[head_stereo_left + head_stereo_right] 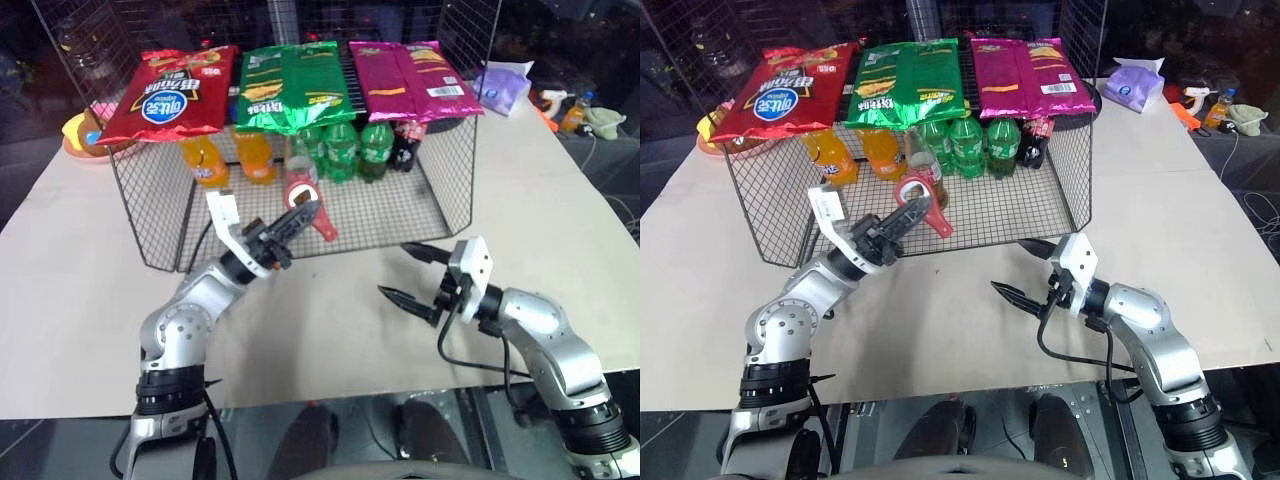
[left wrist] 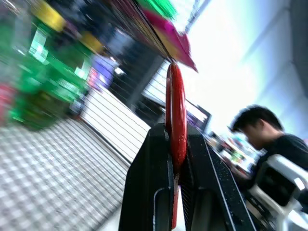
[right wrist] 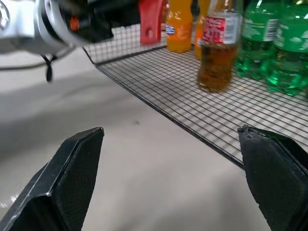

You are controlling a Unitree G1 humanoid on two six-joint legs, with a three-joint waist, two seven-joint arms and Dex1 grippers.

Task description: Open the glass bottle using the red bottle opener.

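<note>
Bench (image 1: 330, 330): pale surface carrying the whole arrangement; note that its near part is bare, which leaves your two arms room to meet in front of the rack. Wire rack (image 1: 445, 200): black mesh stand on the far part of the bench, open toward you, so anything on its floor can be reached from the front; snack bags (image 1: 300, 85) in red, green and magenta lie across its top, and green plastic bottles (image 1: 350, 150) and orange plastic bottles (image 1: 205, 160) line its back, both irrelevant to the task. Glass bottle (image 3: 215, 45): standing upright on the mesh floor of the rack, ahead of the plastic bottles and nearer the open front; its amber contents and red label show in the right wrist view, and its cap cannot be made out. Right gripper (image 1: 415, 275): hovering over the bare bench just before the rack, fingers (image 3: 72, 163) spread wide and empty, pointed toward the bottle; you would judge this a stance for taking the bottle opener from the left gripper. Left gripper (image 1: 300, 220): raised at the rack front, fingers clenched on the handle of the red bottle opener (image 1: 303, 200); the rounded head projects beyond the fingertips, hanging in front of the bottle's upper part; contact with it cannot be told.
</note>
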